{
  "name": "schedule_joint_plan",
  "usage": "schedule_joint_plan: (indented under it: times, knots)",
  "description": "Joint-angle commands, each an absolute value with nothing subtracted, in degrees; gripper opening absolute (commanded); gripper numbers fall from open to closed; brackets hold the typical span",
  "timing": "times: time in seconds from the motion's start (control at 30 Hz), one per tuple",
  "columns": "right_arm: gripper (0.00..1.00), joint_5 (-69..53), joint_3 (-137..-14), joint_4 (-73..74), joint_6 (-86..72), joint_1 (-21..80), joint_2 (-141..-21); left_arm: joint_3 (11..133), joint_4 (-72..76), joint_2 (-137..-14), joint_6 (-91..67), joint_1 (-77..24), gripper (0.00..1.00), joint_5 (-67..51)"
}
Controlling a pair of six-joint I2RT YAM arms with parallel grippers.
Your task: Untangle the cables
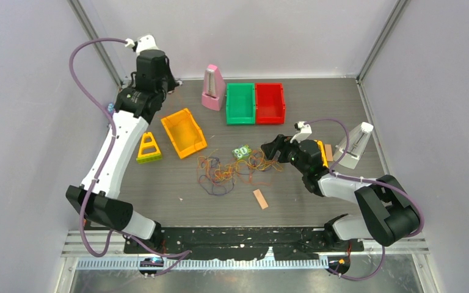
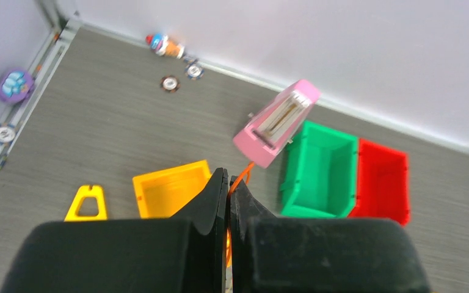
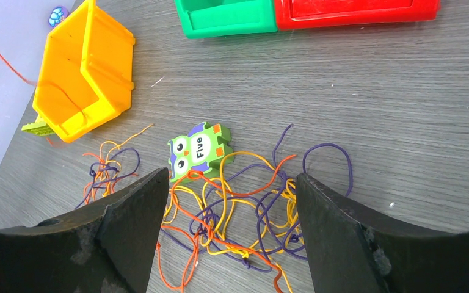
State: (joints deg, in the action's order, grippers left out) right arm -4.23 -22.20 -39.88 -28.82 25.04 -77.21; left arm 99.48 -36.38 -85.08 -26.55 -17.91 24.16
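The cables (image 1: pixel 232 171) lie as a loose tangle of orange, yellow and dark purple strands at the middle of the table. My right gripper (image 3: pixel 232 177) hovers just over the tangle (image 3: pixel 244 213), jaws wide open, with strands on the table between the fingers and nothing held. My left gripper (image 1: pixel 170 82) is raised high at the back left. Its jaws are shut (image 2: pixel 228 183) on a thin orange cable (image 2: pixel 240 176) that pokes out at the tips. In the right wrist view a slack orange strand (image 3: pixel 3 58) runs up and away past the orange bin.
An orange bin (image 1: pixel 183 131) and a yellow triangle (image 1: pixel 149 148) sit left of the tangle. Behind it stand a green bin (image 1: pixel 240 102), a red bin (image 1: pixel 270 102) and a pink metronome (image 1: pixel 212 88). An owl puzzle piece (image 1: pixel 241 152) touches the strands. A wooden block (image 1: pixel 260 198) lies in front, a white metronome (image 1: pixel 354 145) at the right.
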Motion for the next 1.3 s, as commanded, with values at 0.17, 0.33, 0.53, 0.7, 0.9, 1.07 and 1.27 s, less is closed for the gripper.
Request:
schedule_joint_plan:
  times: [0.17, 0.33, 0.53, 0.7, 0.9, 1.07, 1.27]
  knots:
    - [0.80, -5.1, -22.4, -43.2, -28.2, 25.0, -76.0, 108.4, -36.3, -81.1, -25.8, -17.4, 0.00, 21.6]
    - [0.80, -5.2, -22.4, -43.4, -28.3, 25.0, -76.2, 112.6, -38.5, -83.5, -24.8, -16.7, 0.00, 22.0]
    - [0.80, -5.2, -22.3, -43.5, -28.3, 25.0, -76.1, 109.4, -37.3, -84.1, -25.6, -15.5, 0.00, 21.7]
    - [0.80, -5.3, -22.3, -43.6, -28.5, 25.0, -76.1, 106.6, -36.3, -84.7, -26.5, -14.2, 0.00, 21.6]
    - [0.80, -5.5, -22.3, -43.7, -28.7, 25.0, -76.1, 103.4, -35.5, -85.7, -27.7, -12.8, 0.00, 23.3]
    - [0.80, -5.5, -22.2, -43.8, -28.6, 24.9, -76.0, 100.6, -34.6, -87.9, -28.7, -12.4, 0.00, 24.1]
    - [0.80, -5.4, -22.3, -43.8, -28.5, 25.0, -75.9, 100.8, -37.1, -92.4, -31.6, -12.3, 0.00, 23.9]
